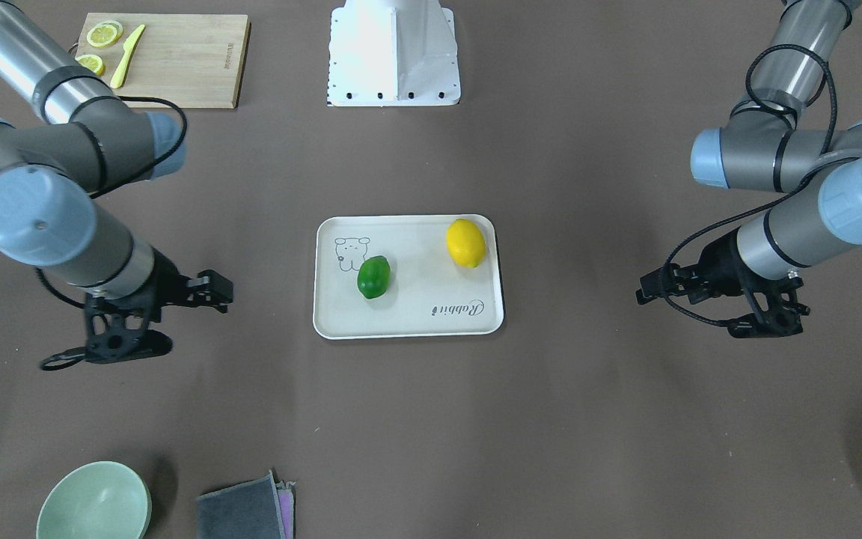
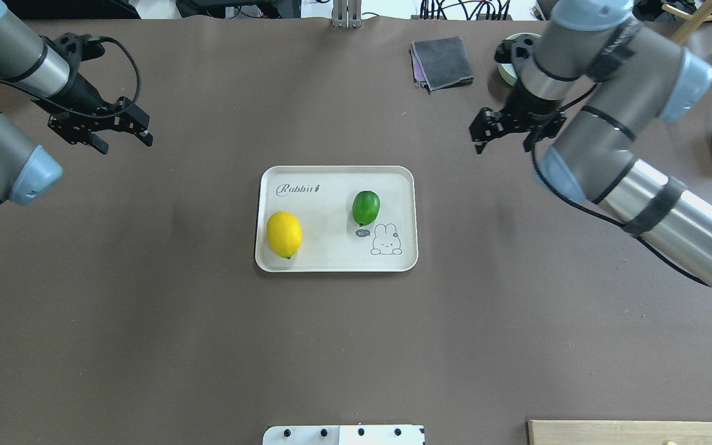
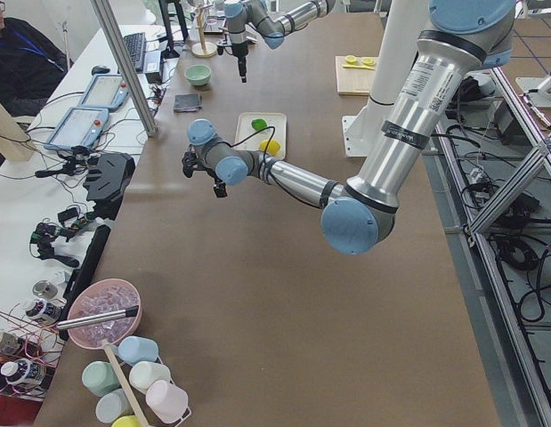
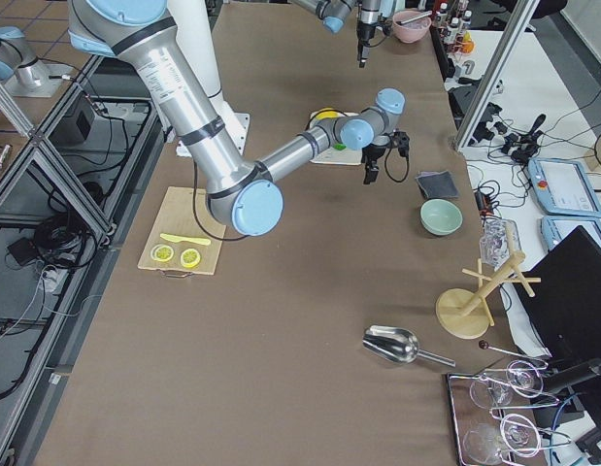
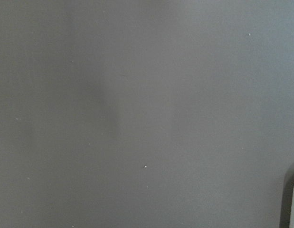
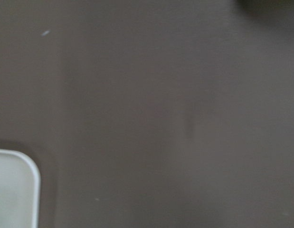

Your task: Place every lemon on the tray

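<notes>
The brown table point(image 2: 146, 321) carries one tray point(image 2: 326, 217) holding two lemons: one yellow lemon point(image 2: 283, 234), one green lemon point(image 2: 366, 207) (lying apart). The left gripper point(image 2: 126, 146) and right gripper point(image 2: 502, 148) hang spread apart, holding nothing.

The tray point(image 2: 331, 244) is shared by two opposed downward views, two distant views along the table point(image 2: 146, 321), and, closely, the right wrist view.
</notes>
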`<state>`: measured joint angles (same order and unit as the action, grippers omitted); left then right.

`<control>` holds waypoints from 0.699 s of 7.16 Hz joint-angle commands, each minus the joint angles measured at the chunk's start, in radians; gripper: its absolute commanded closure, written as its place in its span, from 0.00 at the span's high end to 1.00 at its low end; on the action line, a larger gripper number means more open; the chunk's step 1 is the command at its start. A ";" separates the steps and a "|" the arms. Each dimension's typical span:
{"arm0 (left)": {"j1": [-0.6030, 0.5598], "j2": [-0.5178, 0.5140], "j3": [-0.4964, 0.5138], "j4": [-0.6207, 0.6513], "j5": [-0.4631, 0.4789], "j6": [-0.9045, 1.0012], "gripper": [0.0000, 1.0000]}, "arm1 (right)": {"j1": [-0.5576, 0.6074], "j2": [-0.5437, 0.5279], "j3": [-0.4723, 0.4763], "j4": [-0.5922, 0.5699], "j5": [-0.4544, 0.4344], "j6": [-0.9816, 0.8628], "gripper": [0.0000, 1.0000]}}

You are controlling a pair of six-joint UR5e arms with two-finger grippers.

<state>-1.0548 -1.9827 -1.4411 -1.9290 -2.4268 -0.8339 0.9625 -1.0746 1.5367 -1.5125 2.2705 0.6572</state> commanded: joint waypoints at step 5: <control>-0.334 0.200 -0.002 0.285 -0.014 0.778 0.97 | 0.422 -0.600 0.263 -0.069 0.133 -0.640 1.00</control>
<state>-1.3095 -1.8035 -1.4416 -1.7433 -2.4405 -0.1972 1.2690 -1.6194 1.7922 -1.5377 2.3406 0.0931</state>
